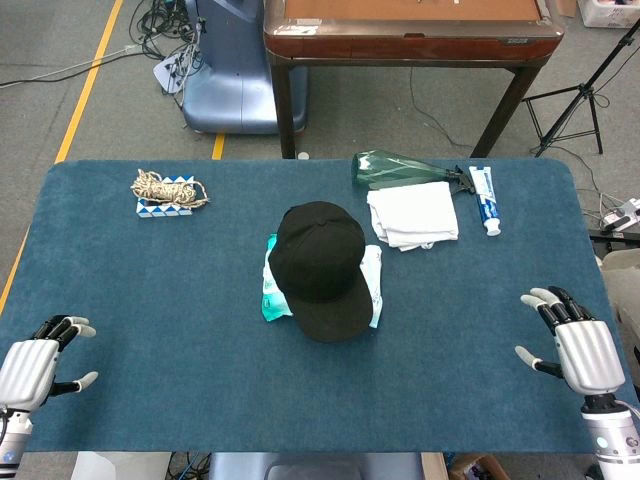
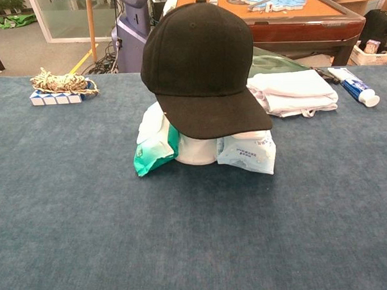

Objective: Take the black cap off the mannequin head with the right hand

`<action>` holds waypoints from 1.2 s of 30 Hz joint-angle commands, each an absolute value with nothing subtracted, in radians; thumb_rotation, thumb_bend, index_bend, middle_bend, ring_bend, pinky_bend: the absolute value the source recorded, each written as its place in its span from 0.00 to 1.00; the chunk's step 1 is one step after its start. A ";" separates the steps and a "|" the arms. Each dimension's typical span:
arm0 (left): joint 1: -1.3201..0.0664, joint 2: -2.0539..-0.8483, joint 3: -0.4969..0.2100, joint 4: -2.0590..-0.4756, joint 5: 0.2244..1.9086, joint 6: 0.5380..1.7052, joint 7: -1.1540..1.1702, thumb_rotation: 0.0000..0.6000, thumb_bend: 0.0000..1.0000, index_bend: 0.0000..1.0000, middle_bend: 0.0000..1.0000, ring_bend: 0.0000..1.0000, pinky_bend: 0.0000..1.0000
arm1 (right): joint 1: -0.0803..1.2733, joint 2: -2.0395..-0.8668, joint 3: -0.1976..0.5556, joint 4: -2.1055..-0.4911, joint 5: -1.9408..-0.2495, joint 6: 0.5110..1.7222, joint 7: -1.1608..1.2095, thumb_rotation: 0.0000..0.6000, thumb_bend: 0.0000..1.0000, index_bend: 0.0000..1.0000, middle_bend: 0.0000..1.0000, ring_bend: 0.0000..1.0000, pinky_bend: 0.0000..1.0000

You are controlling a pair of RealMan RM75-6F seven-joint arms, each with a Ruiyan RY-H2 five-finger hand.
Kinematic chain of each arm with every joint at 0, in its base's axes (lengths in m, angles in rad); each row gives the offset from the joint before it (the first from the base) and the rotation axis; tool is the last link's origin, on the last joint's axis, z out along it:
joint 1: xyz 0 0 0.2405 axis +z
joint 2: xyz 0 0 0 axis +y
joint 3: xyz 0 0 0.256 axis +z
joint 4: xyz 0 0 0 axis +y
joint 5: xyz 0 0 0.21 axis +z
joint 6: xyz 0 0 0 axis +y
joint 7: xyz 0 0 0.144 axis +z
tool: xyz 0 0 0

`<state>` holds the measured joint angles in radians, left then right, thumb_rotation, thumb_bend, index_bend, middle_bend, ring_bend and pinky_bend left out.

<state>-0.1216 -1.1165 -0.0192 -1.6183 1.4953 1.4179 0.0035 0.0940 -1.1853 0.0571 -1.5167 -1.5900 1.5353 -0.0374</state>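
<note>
The worktop [image 1: 150, 300] is covered in napped blue felt, and at its middle the black cap [image 1: 320, 262], soft cloth with a stiff curved brim toward the robot, sits on a white mannequin head [image 2: 195, 150] propped by crinkly plastic packets [image 2: 156, 141]. The right hand [image 1: 577, 345] lies well right of the cap, fingers spread and empty, and the left hand [image 1: 38, 365] well left of it, likewise. Lifting by the brim alone could topple the light head or drag the packets, I judge.

My cap [image 1: 320, 265] sits on the head [image 2: 196, 150] mid-table; packets [image 2: 156, 141] flank it. Behind-right of the cap lie cloth [image 1: 412, 215], bottle [image 1: 392, 168], tube [image 1: 485, 197]; behind-left, rope [image 1: 168, 187] on a box [image 1: 165, 207]
</note>
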 commanded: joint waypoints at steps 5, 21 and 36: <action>-0.123 -1.118 -0.020 -1.616 1.485 1.410 0.013 1.00 0.07 0.38 0.30 0.19 0.41 | 0.100 -1.178 0.061 -1.522 -1.578 1.523 -0.031 1.00 0.00 0.28 0.25 0.17 0.39; -0.116 -1.112 -0.010 -1.632 1.485 1.410 0.021 1.00 0.07 0.39 0.32 0.20 0.41 | 0.104 -1.245 0.066 -1.477 -1.706 1.647 -0.035 1.00 0.00 0.38 0.48 0.41 0.63; -0.108 -1.101 -0.014 -1.640 1.472 1.416 0.007 1.00 0.07 0.40 0.33 0.21 0.41 | 0.251 -1.346 0.101 -1.512 -1.831 1.558 -0.224 1.00 0.00 0.45 0.86 0.76 0.93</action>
<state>-0.1085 -1.1012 -0.0142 -1.6397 1.4722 1.4158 0.0075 0.2307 -1.3325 0.1012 -1.4969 -1.8158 1.5811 -0.1990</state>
